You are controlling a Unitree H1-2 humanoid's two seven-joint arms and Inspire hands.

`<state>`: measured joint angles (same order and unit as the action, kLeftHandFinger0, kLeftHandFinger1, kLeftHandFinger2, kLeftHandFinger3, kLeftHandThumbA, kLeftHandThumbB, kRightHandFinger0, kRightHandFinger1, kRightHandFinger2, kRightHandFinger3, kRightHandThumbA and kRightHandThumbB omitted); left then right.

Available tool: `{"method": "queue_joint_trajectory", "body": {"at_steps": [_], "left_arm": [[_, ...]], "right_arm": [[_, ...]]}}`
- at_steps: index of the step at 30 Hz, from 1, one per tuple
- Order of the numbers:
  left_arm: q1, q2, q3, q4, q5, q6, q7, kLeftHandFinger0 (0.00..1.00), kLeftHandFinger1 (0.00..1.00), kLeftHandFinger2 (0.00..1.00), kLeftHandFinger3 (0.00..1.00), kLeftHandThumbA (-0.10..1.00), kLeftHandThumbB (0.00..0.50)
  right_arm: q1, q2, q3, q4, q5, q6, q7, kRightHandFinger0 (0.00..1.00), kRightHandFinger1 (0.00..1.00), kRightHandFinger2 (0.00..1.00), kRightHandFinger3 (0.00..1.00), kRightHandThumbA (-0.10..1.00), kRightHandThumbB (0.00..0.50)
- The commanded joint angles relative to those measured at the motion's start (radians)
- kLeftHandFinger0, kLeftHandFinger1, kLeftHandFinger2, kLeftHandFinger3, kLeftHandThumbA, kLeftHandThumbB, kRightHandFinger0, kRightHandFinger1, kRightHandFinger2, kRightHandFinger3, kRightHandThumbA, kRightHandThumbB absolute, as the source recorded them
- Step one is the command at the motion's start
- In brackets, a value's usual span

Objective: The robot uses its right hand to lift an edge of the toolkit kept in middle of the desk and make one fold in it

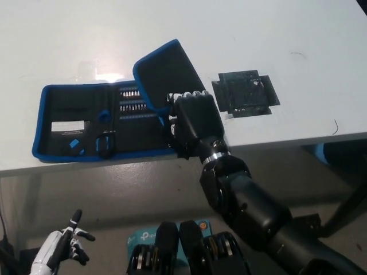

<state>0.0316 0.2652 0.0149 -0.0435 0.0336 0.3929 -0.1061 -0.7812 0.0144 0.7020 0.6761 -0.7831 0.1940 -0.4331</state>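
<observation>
Now | right hand (194, 119) fingers curled on raised toolkit (109, 117) flap (grip hidden) | left hand (64, 246) low, fingers spread

White table (298, 34), front edge running across the view, open black toolkit with blue trim (74, 123) lying near that edge, right flap raised off the surface, flat black cross-shaped mat (245, 93) just beside it
</observation>
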Motion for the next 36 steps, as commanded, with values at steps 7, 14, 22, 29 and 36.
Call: {"method": "queue_joint_trajectory", "body": {"at_steps": [7, 14, 22, 29, 36], "left_arm": [[-0.029, 0.035, -0.019, -0.03, 0.014, 0.017, -0.027, 0.36, 0.3, 0.18, 0.42, 0.93, 0.225], [-0.04, 0.027, -0.028, -0.022, 0.014, 0.019, -0.027, 0.34, 0.29, 0.15, 0.4, 0.92, 0.241], [-0.037, 0.036, -0.029, -0.022, 0.015, 0.004, -0.037, 0.31, 0.28, 0.13, 0.39, 0.92, 0.23], [-0.029, 0.025, -0.022, -0.019, 0.016, -0.006, -0.028, 0.26, 0.22, 0.06, 0.36, 0.93, 0.218], [-0.016, 0.021, -0.008, -0.026, 0.006, -0.004, -0.023, 0.3, 0.23, 0.07, 0.36, 0.93, 0.207]], "right_arm": [[0.022, 0.106, 0.079, 0.116, -0.038, -0.019, 0.155, 0.44, 0.6, 0.69, 1.0, 0.24, 0.052], [-0.003, 0.122, 0.154, 0.129, -0.104, 0.037, 0.211, 0.5, 0.61, 0.7, 1.0, 0.3, 0.07], [0.02, 0.083, 0.185, 0.112, -0.135, 0.037, 0.203, 0.72, 0.76, 0.89, 1.0, 0.32, 0.095], [0.039, 0.064, 0.134, 0.079, -0.1, 0.032, 0.184, 0.91, 1.0, 1.0, 1.0, 0.45, 0.106], [0.031, 0.029, -0.026, -0.206, 0.041, 0.181, 0.428, 1.0, 1.0, 1.0, 1.0, 0.77, 0.235]]}}
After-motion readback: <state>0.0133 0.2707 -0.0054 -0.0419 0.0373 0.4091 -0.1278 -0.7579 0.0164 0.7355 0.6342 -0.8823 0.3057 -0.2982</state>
